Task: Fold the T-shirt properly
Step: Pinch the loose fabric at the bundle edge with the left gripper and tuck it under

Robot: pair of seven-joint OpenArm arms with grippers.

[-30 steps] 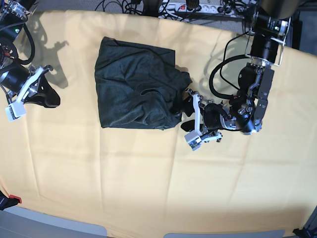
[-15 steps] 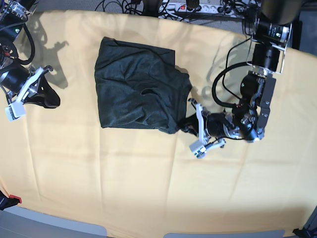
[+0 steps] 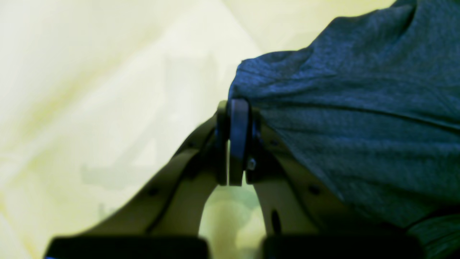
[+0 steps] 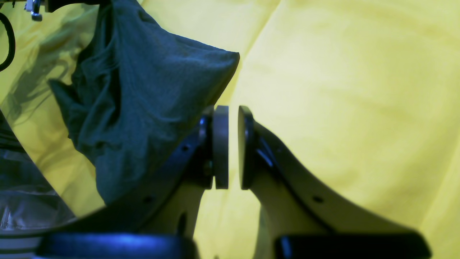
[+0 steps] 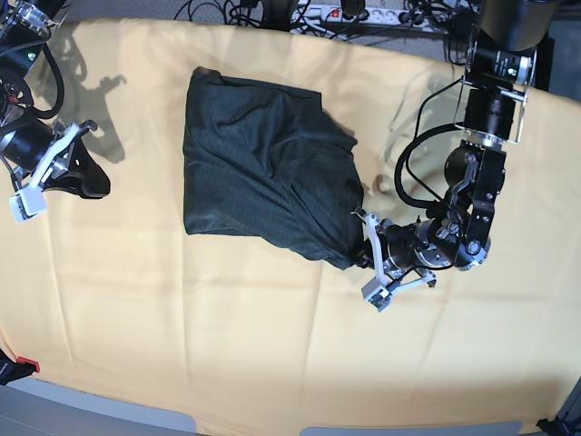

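The T-shirt (image 5: 259,168) lies bunched as a dark heathered heap on the yellow cloth (image 5: 227,336) at the middle back. My left gripper (image 5: 357,254) is at the shirt's near right corner and is shut on it. In the left wrist view the pads (image 3: 239,136) pinch a fold of the T-shirt (image 3: 359,108). My right gripper (image 5: 91,182) hovers at the far left, well away from the shirt. Its pads (image 4: 221,147) stand slightly apart with nothing between them. The T-shirt (image 4: 143,108) shows beyond them.
The yellow cloth (image 4: 341,90) covers the whole table. Cables and a power strip (image 5: 363,14) run along the back edge. A small red object (image 5: 27,366) sits at the near left corner.
My left gripper shut on the shirt's near right corner and drew it toward the right and front, stretching the heap that way. The right arm stayed still.
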